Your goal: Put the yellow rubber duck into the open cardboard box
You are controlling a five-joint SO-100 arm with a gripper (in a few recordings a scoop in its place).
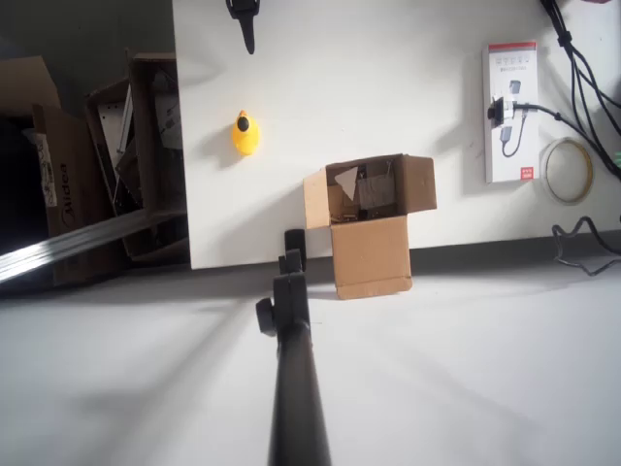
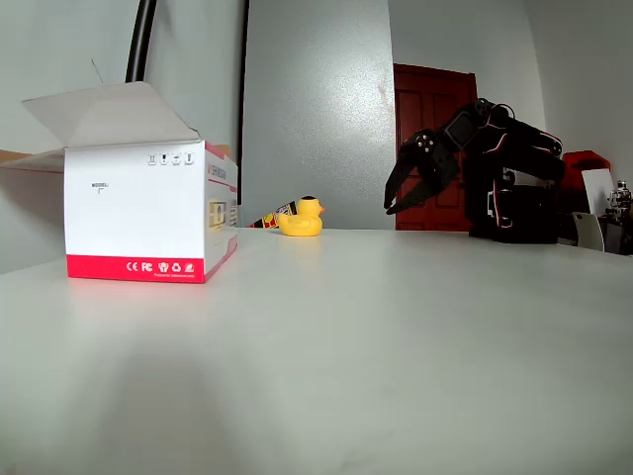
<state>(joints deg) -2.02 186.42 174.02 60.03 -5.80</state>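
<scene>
Well apart from the closed, empty jaws of the black gripper (image 2: 404,188): small yellow rubber duck (image 1: 245,133), upright on the table; beyond it, light-brown open cardboard box (image 1: 369,228). Open, lower straight over the duck's body, then close.

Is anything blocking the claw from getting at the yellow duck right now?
Probably not. The claw hangs shut above bare table, with nothing between it and the yellow duck; the cardboard box sits off to one side.

End effector (image 2: 399,194) closed (arm folded).
</scene>
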